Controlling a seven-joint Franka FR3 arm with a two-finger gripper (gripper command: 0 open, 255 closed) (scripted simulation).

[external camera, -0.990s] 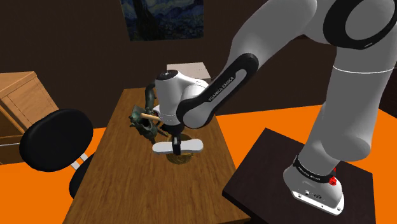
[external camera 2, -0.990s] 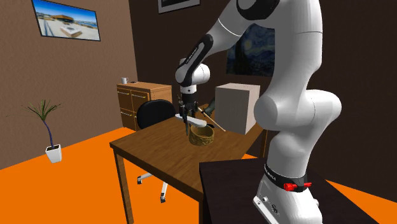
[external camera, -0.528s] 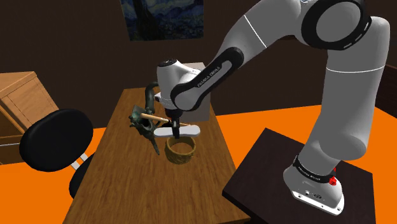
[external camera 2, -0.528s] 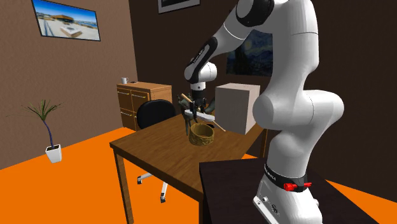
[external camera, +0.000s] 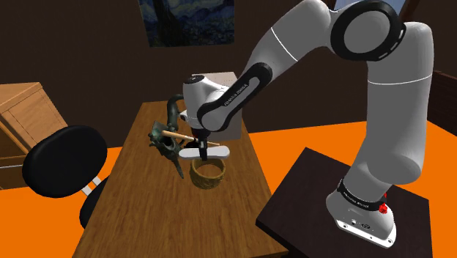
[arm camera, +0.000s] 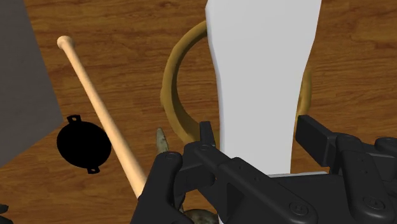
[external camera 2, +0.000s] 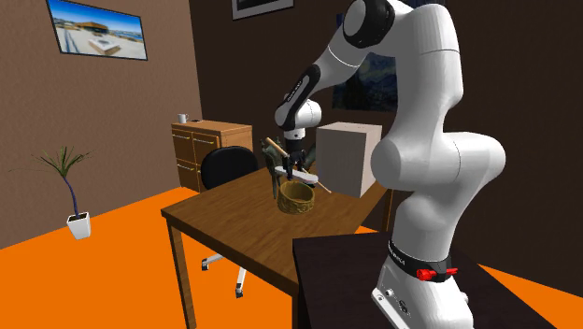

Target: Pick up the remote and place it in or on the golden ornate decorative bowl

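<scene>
Holding the white remote (arm camera: 261,70) clamped between its two fingers near the middle, the black gripper (arm camera: 257,135) hangs over the golden bowl (arm camera: 170,83) on the wooden table (external camera: 139,212). The remote is off the table, lying roughly level, with its long body crossing the bowl's ring and running past the far rim. In the shoulder view it sits just above the bowl; contact cannot be told, probably none. Step in hand, as I judge it: lower and let go. To do it well, descend straight, keep the remote level, and centre it so both ends bear on the rim, since it looks too long to drop inside. Part the fingers only once it rests. Mind the wooden bat (arm camera: 102,108) and the dark green figurine (external camera: 165,141), both just beside the bowl on the shoulder view's left. Withdraw straight up, no sideways sweep.
</scene>
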